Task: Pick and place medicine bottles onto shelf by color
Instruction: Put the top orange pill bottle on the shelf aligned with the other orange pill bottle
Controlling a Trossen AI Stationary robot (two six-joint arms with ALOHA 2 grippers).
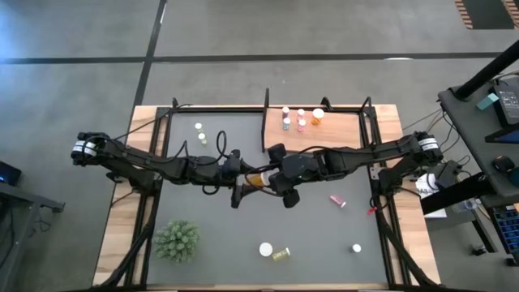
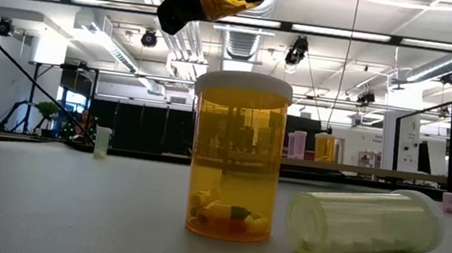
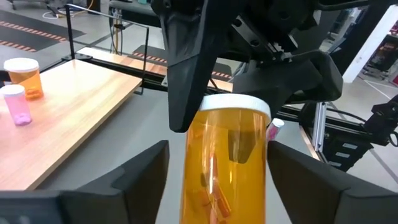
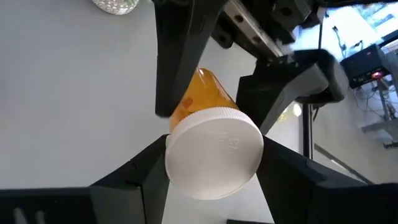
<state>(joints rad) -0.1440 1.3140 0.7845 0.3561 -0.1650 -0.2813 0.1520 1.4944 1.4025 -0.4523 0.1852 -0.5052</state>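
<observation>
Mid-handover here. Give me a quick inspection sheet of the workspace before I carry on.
Surface: dark grey mat on a wooden table, flat.
Job's things: orange medicine bottle with white cap in the air at mid-mat; light-brown wooden shelf holds an orange bottle and pink bottles; a pink bottle and a yellow-green bottle lie loose on the mat.
Clutter: spiky green plant.
Grippers: right gripper clamps the raised bottle's cap; left gripper flanks its body, fingers apart.
Cables: black cable loops by the left arm.
Surroundings: grey floor, dark equipment stand; no person seen.
</observation>
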